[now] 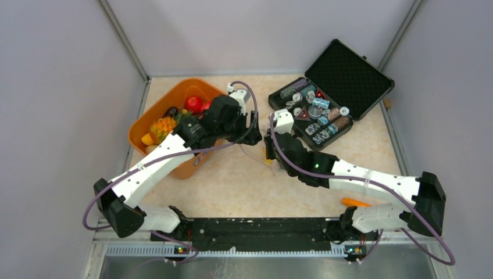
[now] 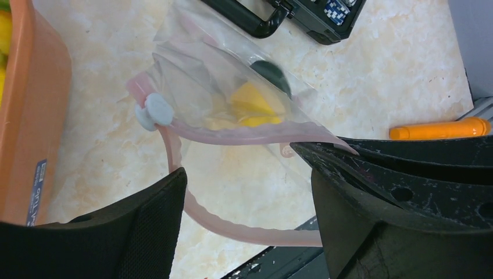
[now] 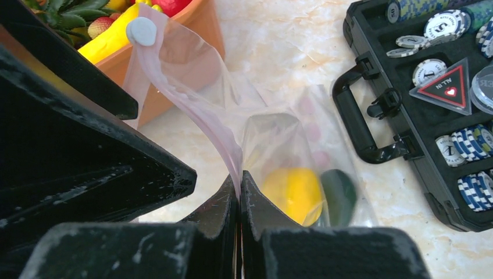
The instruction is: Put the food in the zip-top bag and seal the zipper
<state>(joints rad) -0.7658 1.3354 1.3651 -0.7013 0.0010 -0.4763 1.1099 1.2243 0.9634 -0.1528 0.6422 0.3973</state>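
Tightly, the right end effector [image 3: 239, 183] pinches the clear plastic zip-top bag's [image 2: 215, 75] pink zipper strip [image 3: 197, 110]; the left end effector [image 2: 238, 163], spread wide, should withdraw without snagging it.

Orange basket [image 1: 152, 118] at left; open black case [image 1: 349, 77] holding chips [image 1: 320, 103] at right; orange stick [image 1: 356, 202] near front.

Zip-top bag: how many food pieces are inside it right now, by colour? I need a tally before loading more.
Yellow piece: 1
Dark green piece: 1
Total visible inside the zip-top bag: 2
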